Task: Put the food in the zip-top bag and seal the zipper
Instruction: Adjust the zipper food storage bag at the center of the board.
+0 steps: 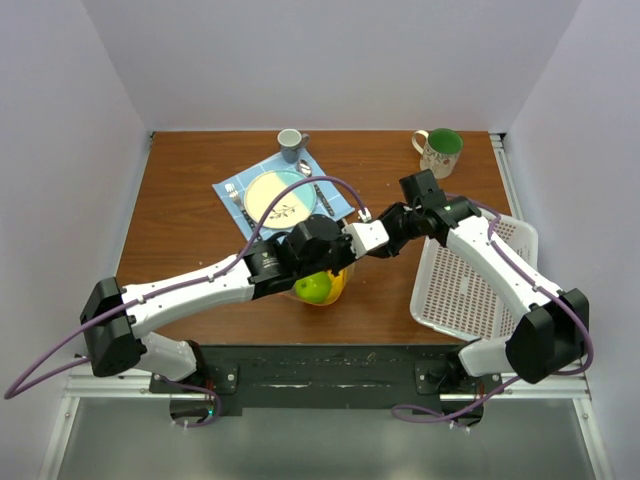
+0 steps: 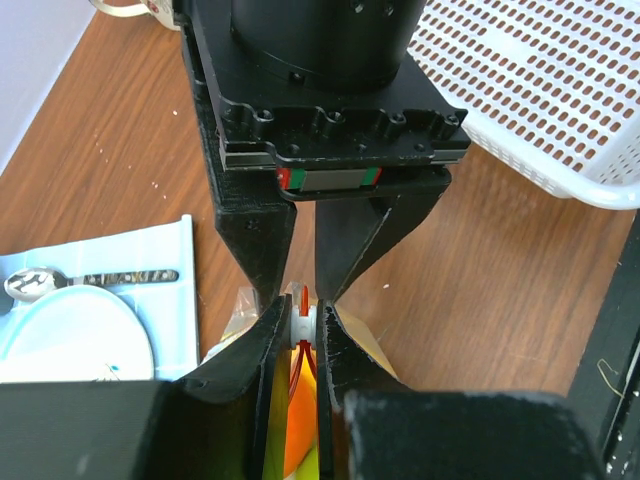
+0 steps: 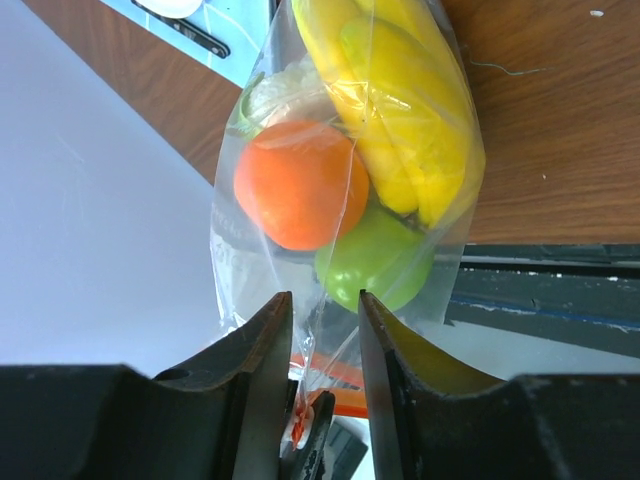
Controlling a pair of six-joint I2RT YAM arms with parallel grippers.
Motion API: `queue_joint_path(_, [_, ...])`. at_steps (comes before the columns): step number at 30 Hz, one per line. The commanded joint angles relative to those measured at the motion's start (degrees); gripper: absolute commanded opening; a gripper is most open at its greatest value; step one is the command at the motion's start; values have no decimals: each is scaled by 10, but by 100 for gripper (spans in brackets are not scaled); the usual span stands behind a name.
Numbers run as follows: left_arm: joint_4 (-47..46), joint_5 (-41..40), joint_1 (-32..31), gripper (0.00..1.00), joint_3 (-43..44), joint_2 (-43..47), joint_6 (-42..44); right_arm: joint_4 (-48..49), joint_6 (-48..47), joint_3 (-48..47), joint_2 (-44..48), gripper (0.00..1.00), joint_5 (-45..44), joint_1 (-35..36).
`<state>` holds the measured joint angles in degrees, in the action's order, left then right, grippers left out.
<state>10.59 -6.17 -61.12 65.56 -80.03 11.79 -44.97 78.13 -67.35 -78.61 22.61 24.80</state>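
Note:
The zip-top bag (image 3: 340, 170) hangs in the air over the table's near middle, clear and crinkly, seen below the arms as the bag (image 1: 330, 290). Inside lie the food pieces: an orange (image 3: 295, 185), a yellow banana (image 3: 400, 120), a green apple (image 3: 375, 260) and a pale leafy piece (image 3: 280, 95). My left gripper (image 2: 303, 318) is shut on the white slider of the orange-red zipper (image 2: 302, 298). My right gripper (image 3: 322, 300) faces it with its jaws apart, straddling the bag's film just below the zipper (image 3: 350, 400).
A white lattice basket (image 1: 470, 280) lies at the right. A blue placemat (image 1: 232, 190) with a plate (image 1: 275, 195) and cutlery sits behind the bag. A grey cup (image 1: 291, 143) and a green mug (image 1: 438, 150) stand at the back edge.

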Motion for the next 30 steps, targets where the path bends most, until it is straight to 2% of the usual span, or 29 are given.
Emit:
queue_joint_path(1, [-51, 3, 7, 2, -9, 16, 22, 9, 8, -9, 2, 34, 24, -1])
queue_joint_path(20, [-44, 22, 7, 3, -2, 8, 31, -11, -3, -30, 6, 25, 40, -25])
queue_joint_path(30, [-47, 22, 7, 3, 3, 0, 28, -9, -2, -38, 5, 25, 47, -26])
